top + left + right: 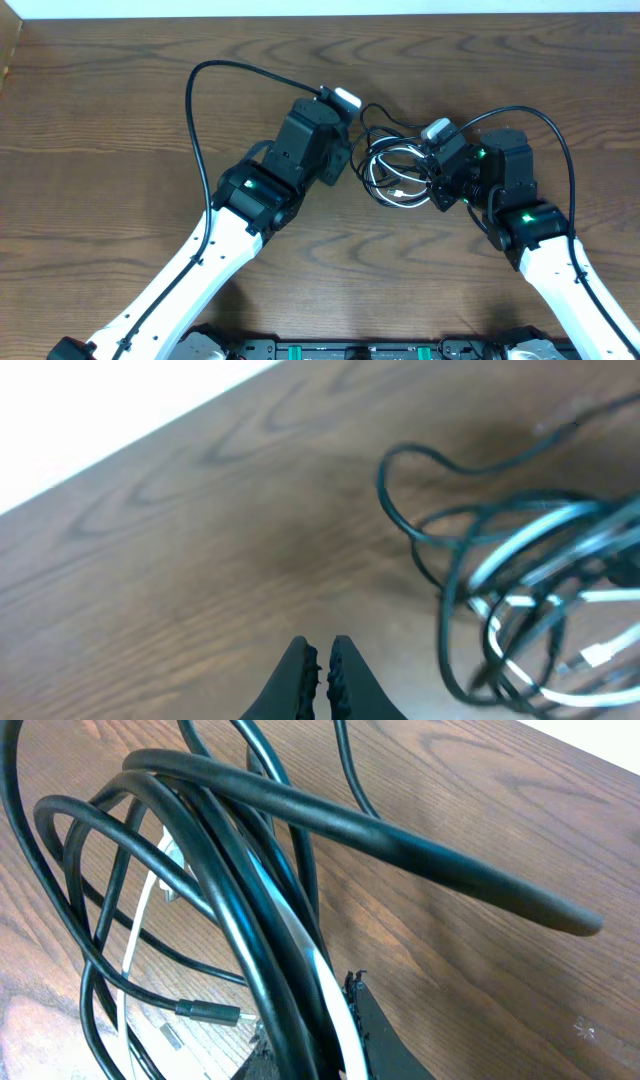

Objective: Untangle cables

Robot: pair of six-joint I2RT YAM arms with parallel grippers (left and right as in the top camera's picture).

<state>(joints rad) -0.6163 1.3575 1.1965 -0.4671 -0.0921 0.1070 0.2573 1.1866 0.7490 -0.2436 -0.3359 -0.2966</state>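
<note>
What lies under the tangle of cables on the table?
Only wood-grain table shows through the loops of the cables. Where the strands bunch at the right end effector, whatever is beneath is covered.

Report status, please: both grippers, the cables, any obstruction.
Right gripper shut on tangled thin black and white cables. Left gripper shut, empty, beside them over brown wooden table. No obstruction seen.
</note>
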